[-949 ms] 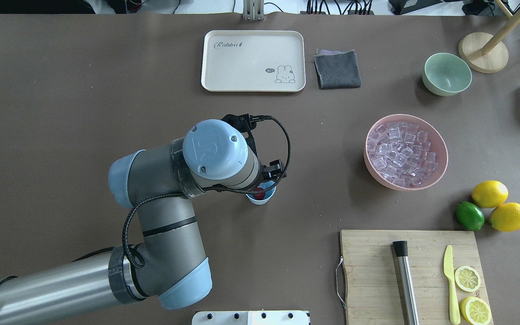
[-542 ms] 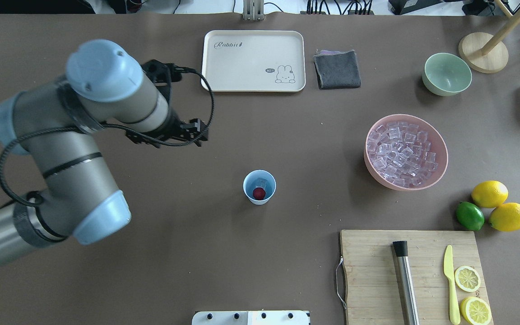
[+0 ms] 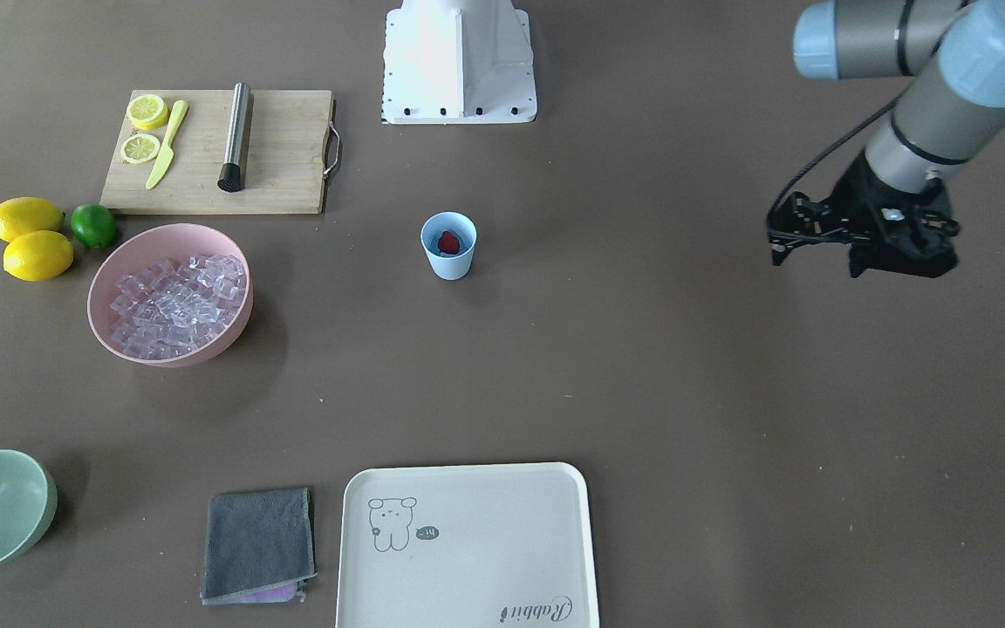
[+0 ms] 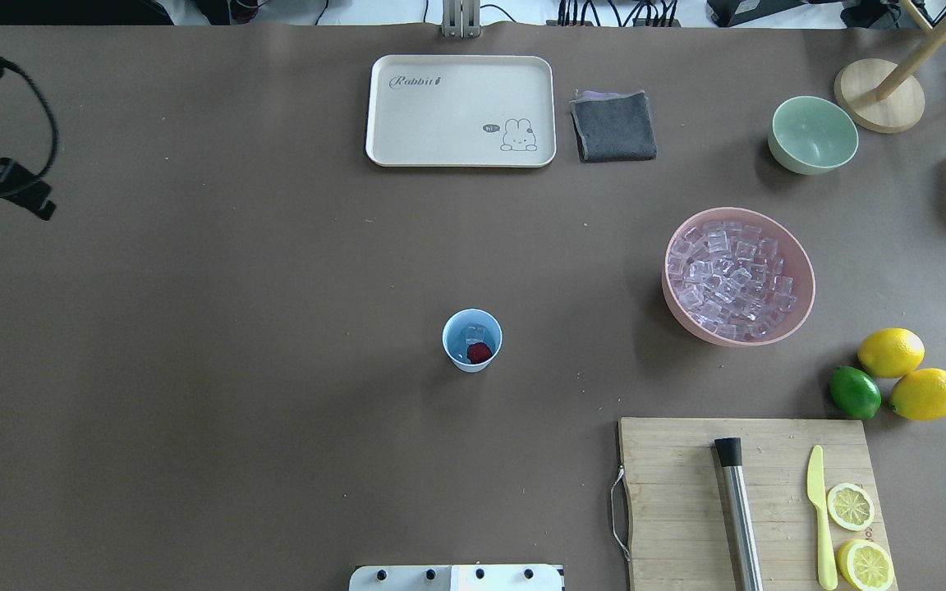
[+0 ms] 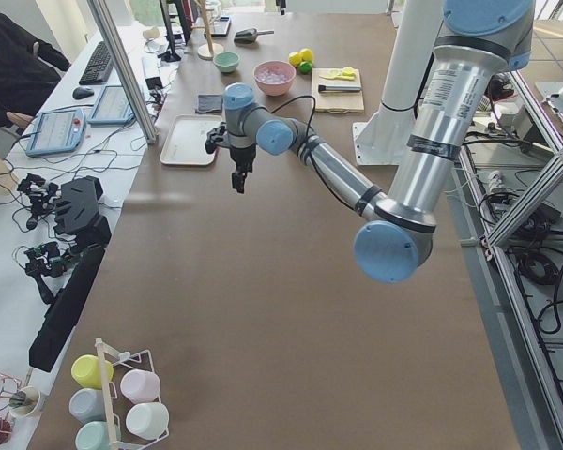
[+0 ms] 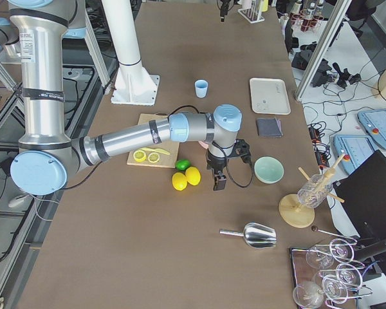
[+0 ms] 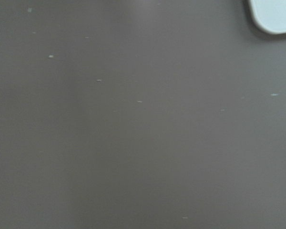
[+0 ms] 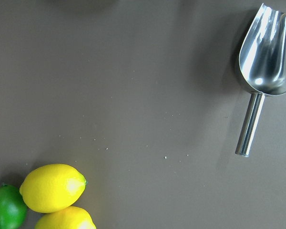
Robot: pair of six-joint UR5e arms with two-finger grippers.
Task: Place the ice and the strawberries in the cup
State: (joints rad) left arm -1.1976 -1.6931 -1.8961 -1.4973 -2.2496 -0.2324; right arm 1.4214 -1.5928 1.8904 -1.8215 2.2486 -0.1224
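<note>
The light blue cup (image 4: 472, 341) stands upright mid-table and also shows in the front-facing view (image 3: 448, 246). Inside it lie the red strawberry (image 4: 479, 353) and a clear ice cube (image 4: 473, 332). Many more ice cubes (image 4: 727, 279) fill the pink bowl (image 4: 801, 305) to its right. My left gripper (image 3: 897, 255) hangs over bare table far to the cup's left; I cannot tell if it is open. My right gripper (image 6: 217, 182) hovers past the lemons at the table's right end, seen only from the side; I cannot tell its state.
A white tray (image 4: 461, 111), grey cloth (image 4: 613, 125) and pale green bowl (image 4: 813, 135) lie at the far side. A cutting board (image 4: 670, 501) holds a knife, metal rod and lemon slices. Two lemons (image 4: 891, 352) and a lime (image 4: 855, 392) sit beside it. A metal scoop (image 8: 267, 52) lies under the right wrist.
My left arm has swung from over the cup far to the left, almost out of the overhead view. The strawberry stays in the cup.
</note>
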